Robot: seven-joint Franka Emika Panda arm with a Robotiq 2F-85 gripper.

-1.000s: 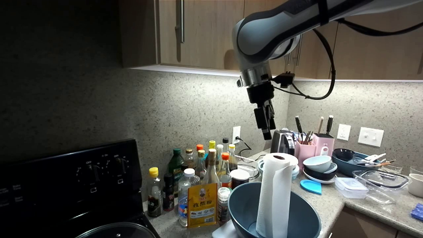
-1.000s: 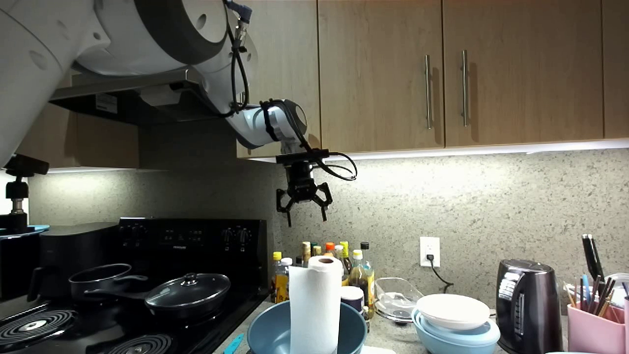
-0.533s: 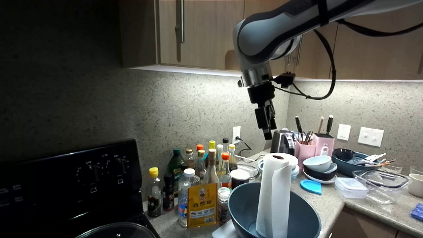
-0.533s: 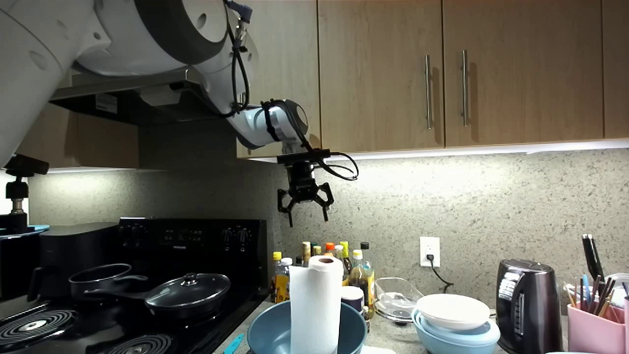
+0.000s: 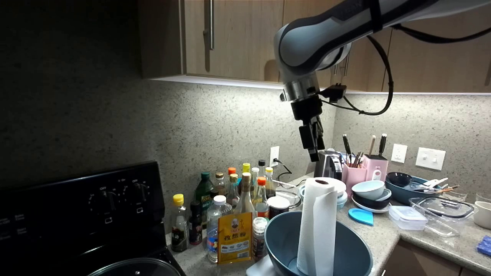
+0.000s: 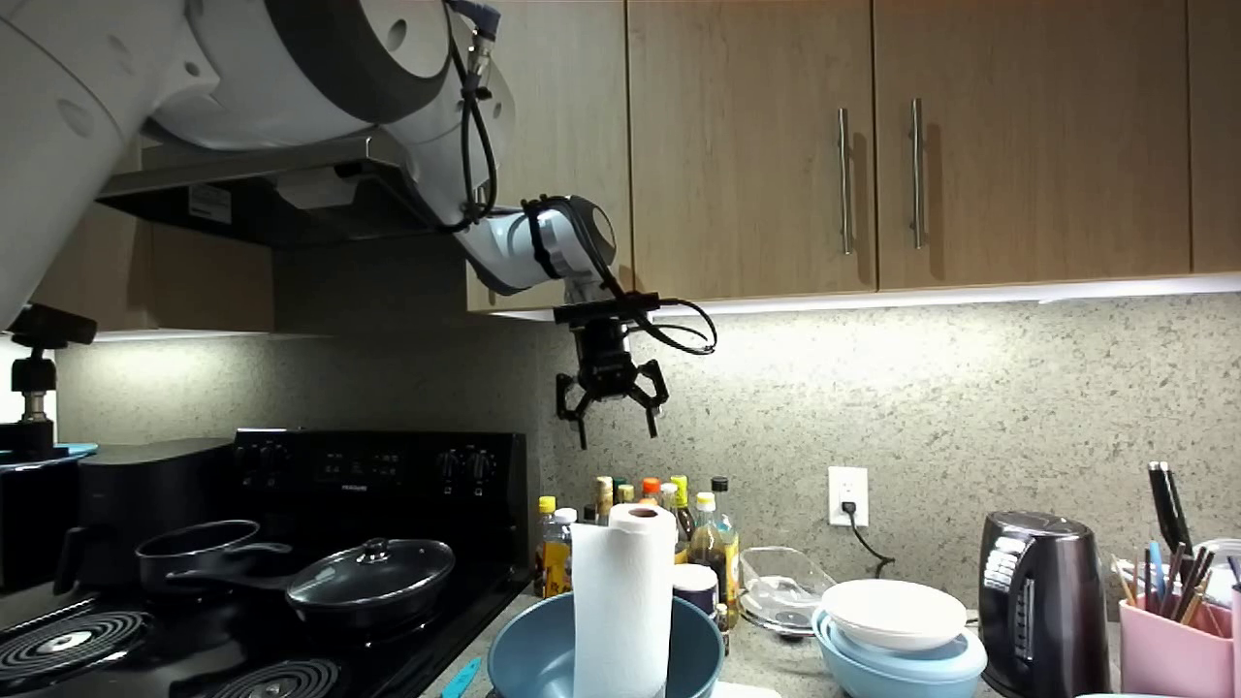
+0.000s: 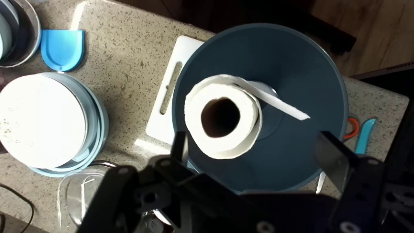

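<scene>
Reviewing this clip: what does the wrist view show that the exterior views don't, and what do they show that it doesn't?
Only the wrist view shows a patch of wooden floor and an orange loop, perhaps a handle, beside the blue bowl.
Only the exterior views show the upper cabinets, the wall outlet and the stove knobs.
All of them share the paper towel roll standing in that bowl, the stacked light-blue bowls, and the open gripper, empty and hanging above the roll without touching it.

Paper-towel roll (image 5: 316, 230) in bowl (image 5: 351, 245)
</scene>
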